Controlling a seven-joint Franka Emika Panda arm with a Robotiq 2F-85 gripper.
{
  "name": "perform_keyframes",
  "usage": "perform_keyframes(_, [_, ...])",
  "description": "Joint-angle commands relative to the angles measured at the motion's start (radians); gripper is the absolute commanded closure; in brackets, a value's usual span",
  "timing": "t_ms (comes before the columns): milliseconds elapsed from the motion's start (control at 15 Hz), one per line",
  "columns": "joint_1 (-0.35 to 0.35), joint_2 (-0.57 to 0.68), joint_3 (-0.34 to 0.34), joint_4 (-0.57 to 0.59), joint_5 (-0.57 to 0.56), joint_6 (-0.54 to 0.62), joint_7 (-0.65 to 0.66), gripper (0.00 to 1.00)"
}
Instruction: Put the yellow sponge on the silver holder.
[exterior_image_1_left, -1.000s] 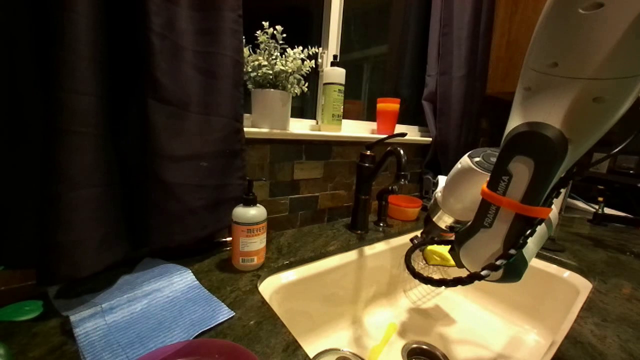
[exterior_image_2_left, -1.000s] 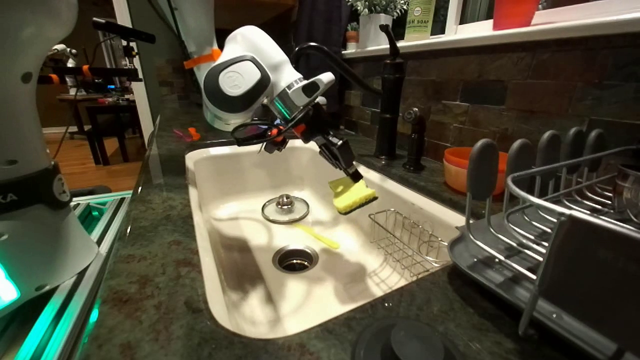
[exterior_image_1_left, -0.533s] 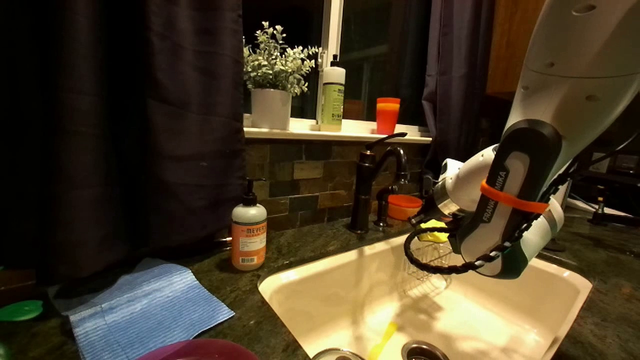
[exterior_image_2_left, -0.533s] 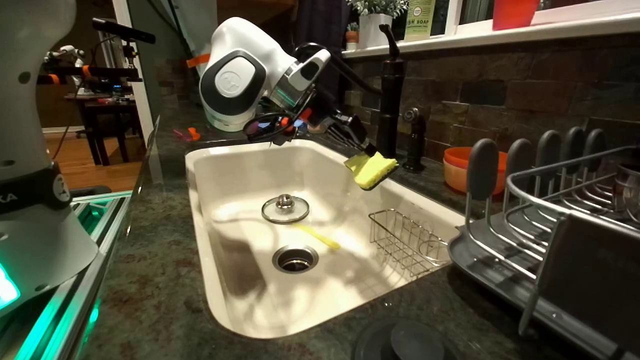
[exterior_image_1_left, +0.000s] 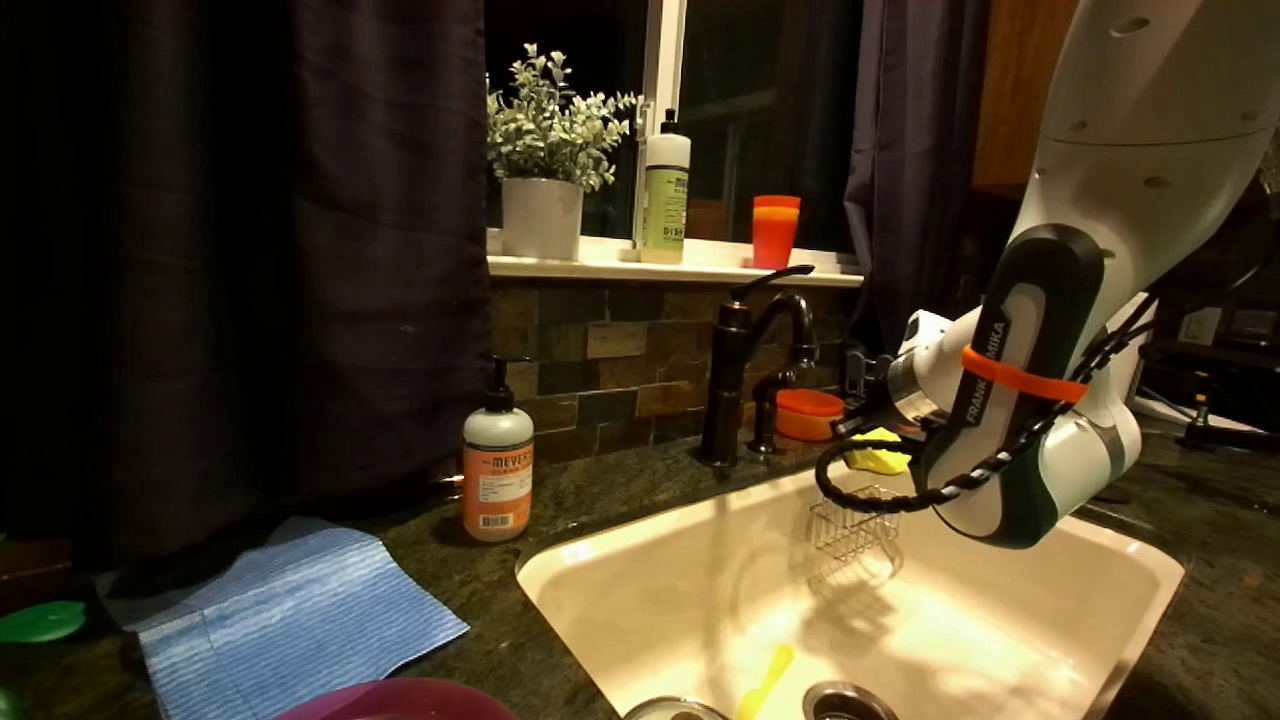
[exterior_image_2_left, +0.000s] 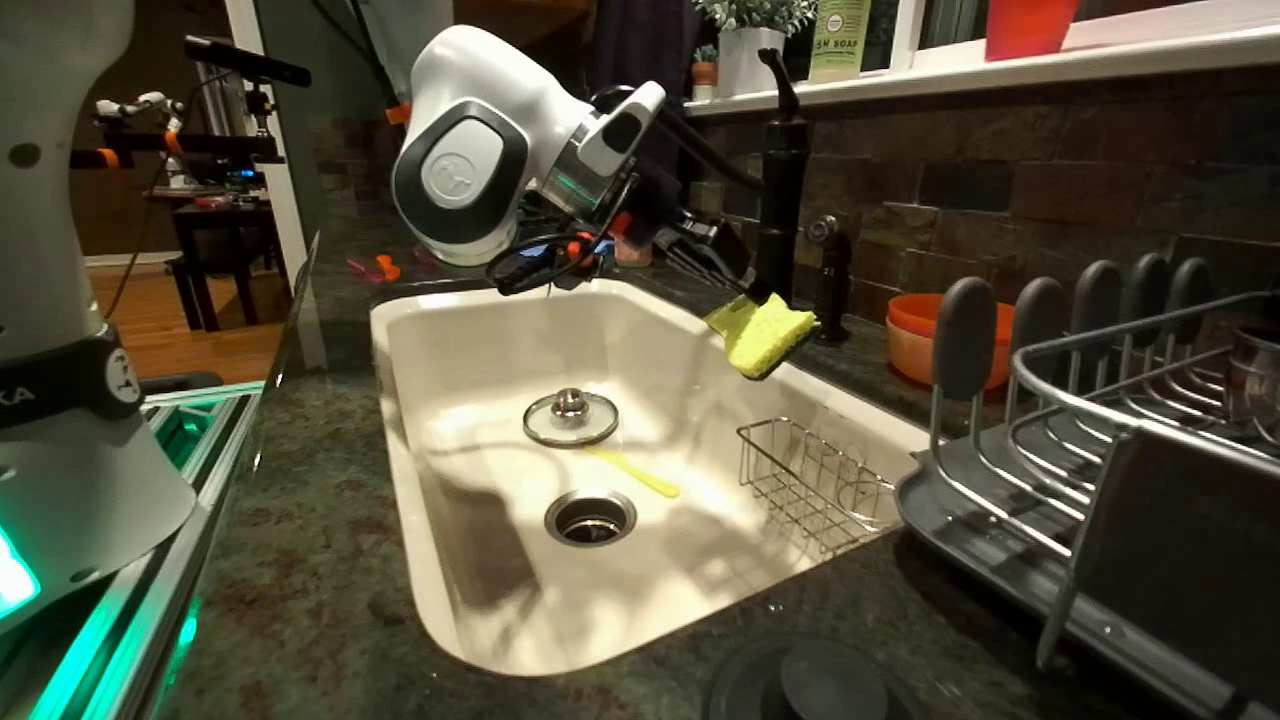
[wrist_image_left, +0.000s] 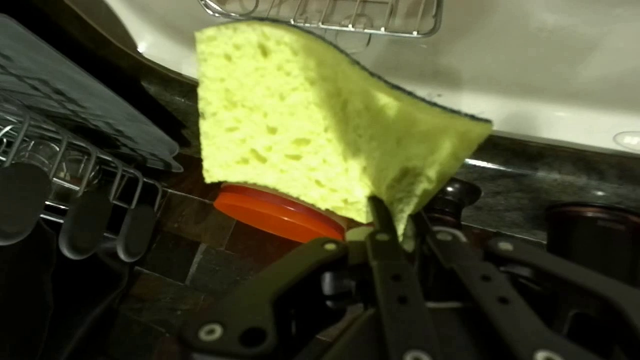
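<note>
- The gripper (wrist_image_left: 395, 212) is clenched on the yellow sponge (wrist_image_left: 290, 110), pinching one edge off-centre — the soft body creases there and its wider part fans out free.
- The sponge hangs in the air near the edge of the sink (exterior_image_2_left: 660, 600) by the faucet (exterior_image_2_left: 785, 200); the silver holder (exterior_image_2_left: 812, 482) sits lower, apart from it, along that same side.
- It should handle light and springy, with nothing to break; whether it is wet, hence slippery, I cannot tell.
- An edge hold seems right for lowering it onto the wires — though nearer that edge's middle it would probably twist less.
</note>
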Motion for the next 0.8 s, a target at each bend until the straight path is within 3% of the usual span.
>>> perform_keyframes(0, [-0.106,-0.041,0.117,0.012,0.064,0.043,-0.092,0.98])
perform_keyframes(267, [-0.289,-0.066,0.284,0.008,0.052,0.179,-0.102,0.98])
perform_keyframes(667, [-0.651,-0.084,0.568,-0.005,-0.013,0.394,-0.111,0.98])
perform_keyframes(733, [-0.565,-0.071,0.466,-0.006,-0.063,0.359,-0.036,0.98])
